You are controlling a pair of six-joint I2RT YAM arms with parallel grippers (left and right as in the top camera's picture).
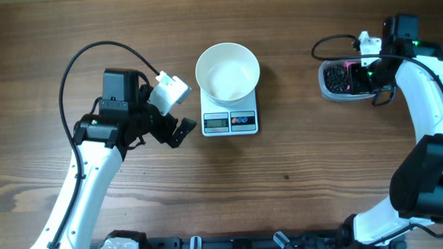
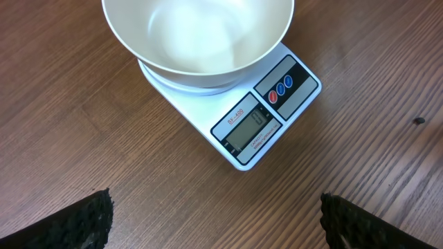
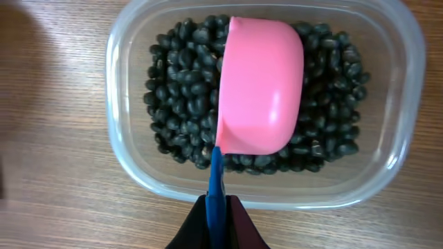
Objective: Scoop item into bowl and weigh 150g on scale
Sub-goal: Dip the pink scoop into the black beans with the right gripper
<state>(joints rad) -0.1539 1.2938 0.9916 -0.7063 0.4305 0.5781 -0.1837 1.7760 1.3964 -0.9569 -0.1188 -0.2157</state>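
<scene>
The empty white bowl (image 1: 227, 71) (image 2: 201, 34) sits on the white scale (image 1: 230, 121) (image 2: 266, 117), whose display faces the table's front. My left gripper (image 1: 179, 130) (image 2: 214, 218) hovers open just left of the scale, with only bare wood between its fingers (image 2: 83, 221). The item, a heap of small black beans (image 3: 180, 90) (image 1: 336, 77), fills a clear plastic container (image 3: 124, 159) (image 1: 331, 91) at the right. My right gripper (image 3: 218, 207) (image 1: 356, 74) is shut on the blue handle (image 3: 217, 183) of a pink scoop (image 3: 261, 86), which lies over the beans with its rounded back toward the camera.
Black cables (image 1: 329, 43) loop behind the left arm (image 1: 86, 59) and near the right arm. A small dark speck (image 1: 286, 176) lies on the wood in front of the scale. The arm bases stand along the front edge (image 1: 211, 247).
</scene>
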